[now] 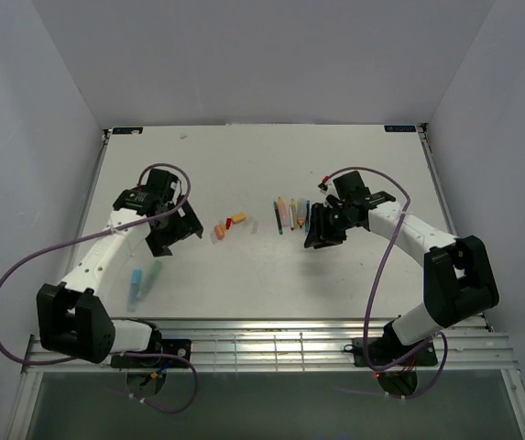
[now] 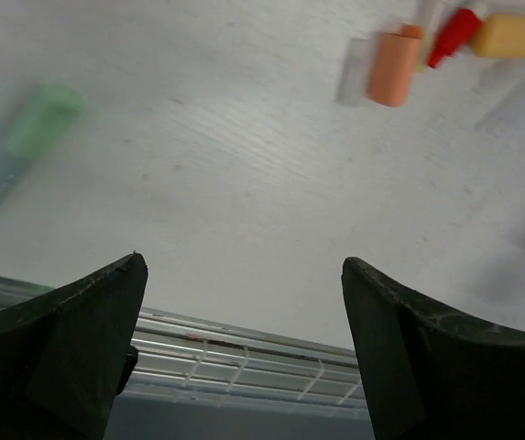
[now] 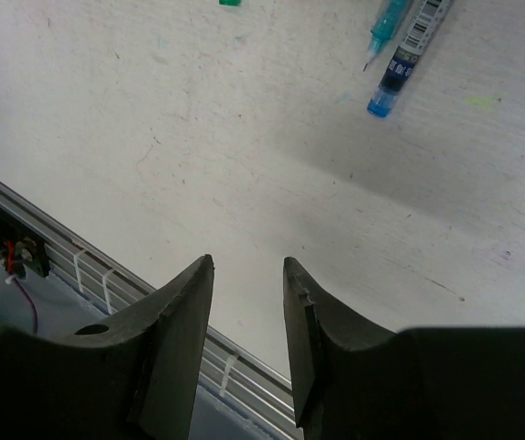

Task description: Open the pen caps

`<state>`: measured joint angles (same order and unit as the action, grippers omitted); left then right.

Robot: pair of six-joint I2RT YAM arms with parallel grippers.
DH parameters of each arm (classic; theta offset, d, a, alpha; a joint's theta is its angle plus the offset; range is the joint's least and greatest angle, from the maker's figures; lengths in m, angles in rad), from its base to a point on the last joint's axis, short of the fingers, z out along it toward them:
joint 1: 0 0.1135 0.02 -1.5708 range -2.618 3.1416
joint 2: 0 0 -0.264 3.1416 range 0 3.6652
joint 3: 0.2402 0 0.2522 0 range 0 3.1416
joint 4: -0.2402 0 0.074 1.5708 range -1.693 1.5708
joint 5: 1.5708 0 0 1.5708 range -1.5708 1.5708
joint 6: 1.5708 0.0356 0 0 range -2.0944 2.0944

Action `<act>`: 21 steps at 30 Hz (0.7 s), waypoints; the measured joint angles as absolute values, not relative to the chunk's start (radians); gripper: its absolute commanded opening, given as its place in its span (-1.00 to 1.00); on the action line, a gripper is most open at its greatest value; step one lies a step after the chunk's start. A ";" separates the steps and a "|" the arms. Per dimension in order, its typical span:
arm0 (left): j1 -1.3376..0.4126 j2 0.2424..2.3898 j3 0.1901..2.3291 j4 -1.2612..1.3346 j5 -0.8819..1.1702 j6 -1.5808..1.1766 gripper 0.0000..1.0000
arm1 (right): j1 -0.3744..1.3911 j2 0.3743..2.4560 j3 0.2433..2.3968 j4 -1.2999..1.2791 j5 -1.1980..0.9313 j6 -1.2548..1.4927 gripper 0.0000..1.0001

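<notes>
**Clerk:** Pens, whereabouts and count?

**Keeper:** Slim pens [image 1: 291,214]: one row near the middle of the table [image 1: 244,165], just beside right gripper [image 3: 248,261]. Roughly six, too small to count surely. Highlighters, two: green highlighter [image 2: 28,137] and blue highlighter [image 1: 136,288], side by side toward the near edge, left side.

**Clerk:** Caps?

**Keeper:** Loose, between the two grippers. Orange cap [image 2: 394,66], one. Red cap [image 2: 455,32], one. Yellow cap [image 2: 509,35], one. Clear cap [image 2: 519,105], one certain, perhaps a second beside the orange.

**Clerk:** Handling?

**Keeper:** Likely light, stiff, smooth plastic, prone to roll and slip. Best pinched across the barrel at mid-length, cap end left free for the other gripper.

**Clerk:** Grippers?

**Keeper:** Left gripper [image 2: 244,266]: spread wide, nothing between. Right: narrow gap, nothing held.
</notes>
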<state>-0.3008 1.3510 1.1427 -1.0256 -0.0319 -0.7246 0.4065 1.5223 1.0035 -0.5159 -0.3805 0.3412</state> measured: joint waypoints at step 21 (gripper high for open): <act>0.088 1.266 1.005 -1.269 -0.125 -1.129 0.96 | 0.426 1.497 0.965 -0.499 -0.396 0.310 -0.14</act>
